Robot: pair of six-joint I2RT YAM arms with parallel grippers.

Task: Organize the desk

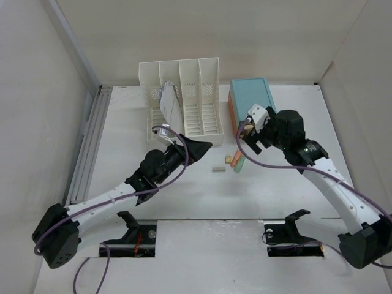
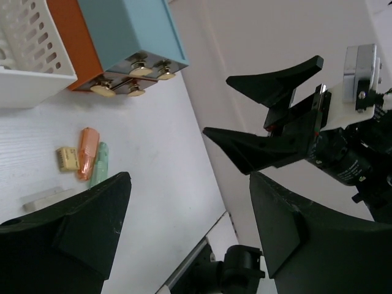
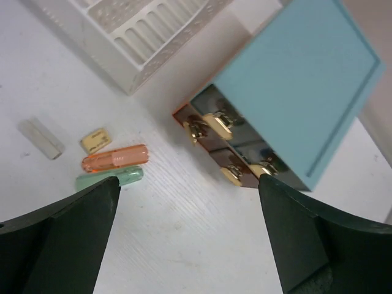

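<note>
The desk (image 1: 202, 196) is a white tabletop with a grey rail (image 1: 89, 147) along its left edge. On it lie an orange highlighter (image 1: 233, 158), a green highlighter (image 1: 239, 164), a tan eraser (image 1: 228, 159) and a grey stick (image 1: 217, 169). My left gripper (image 1: 195, 147) is open and empty, hovering left of them, as the left wrist view (image 2: 190, 177) shows. My right gripper (image 1: 245, 139) is open and empty above the desk, between the highlighters (image 3: 115, 159) and the teal drawer box (image 3: 294, 79); it also appears in the right wrist view (image 3: 188, 184).
A white slotted file rack (image 1: 184, 98) holding papers (image 1: 166, 101) stands at the back. The teal drawer box (image 1: 252, 98) with gold handles (image 3: 214, 125) stands to its right. White walls enclose the desk on three sides.
</note>
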